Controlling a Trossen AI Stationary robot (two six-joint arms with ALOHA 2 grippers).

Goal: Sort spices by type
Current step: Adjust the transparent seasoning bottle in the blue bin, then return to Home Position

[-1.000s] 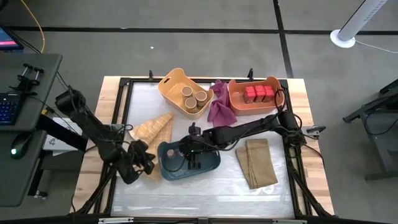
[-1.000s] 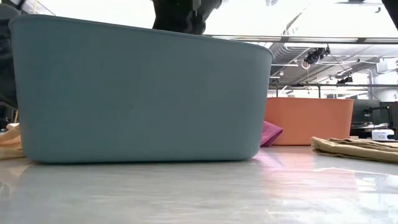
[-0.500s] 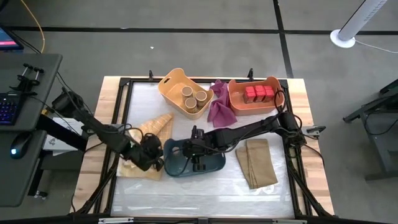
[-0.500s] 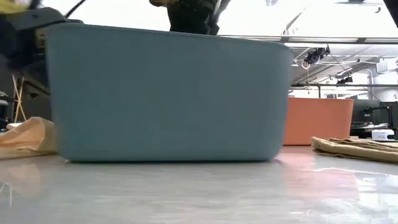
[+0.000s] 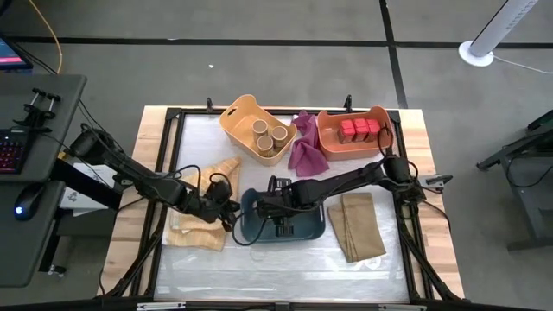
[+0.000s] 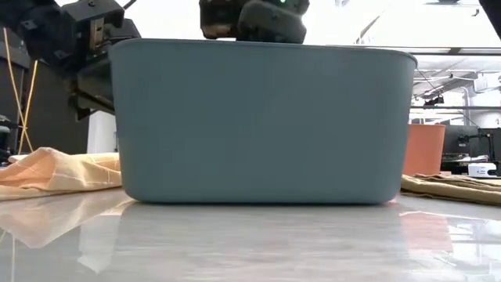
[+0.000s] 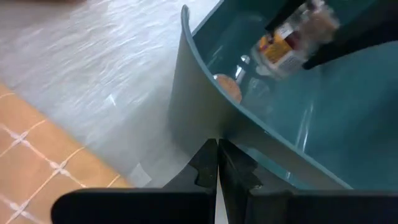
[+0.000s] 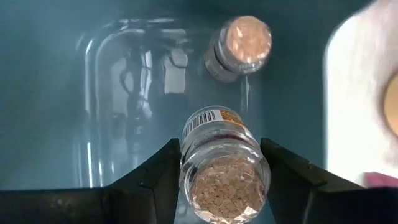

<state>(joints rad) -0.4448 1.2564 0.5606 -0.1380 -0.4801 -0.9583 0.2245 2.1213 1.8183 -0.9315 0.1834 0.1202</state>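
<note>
Bin position changed: over the last second the teal bin (image 5: 285, 226) has slid toward the right side of the table, from beside the yellow cloth (image 5: 200, 223) to nearly touching the folded tan cloth (image 5: 355, 225). My left gripper (image 5: 226, 207) went from almost closed to fully clenched in that time; the left wrist view shows its fingers pinched together with the tips pressed against the bin's outer wall, holding nothing, so I judge it is pushing the bin along.

My right gripper (image 8: 225, 180) is over the bin's interior, half open around a small glass jar (image 8: 225, 163). The grip has not altered across the second.

Meaning for the task: the tan cylinders (image 5: 270, 136) sit in the yellow basket (image 5: 235, 112), the red tins (image 5: 359, 130) in the orange basket (image 5: 333, 144). The teal bin is taking the jars; a second jar (image 8: 241, 45) already lies on its floor. I judge this jar is among the last items to place.

Held jar orientation: in the left wrist view its long axis is tilted, not upright. In the right wrist view one end faces back toward my wrist camera, showing spice grains, label bar code on the side. Which end is the lid I cannot tell.
</note>
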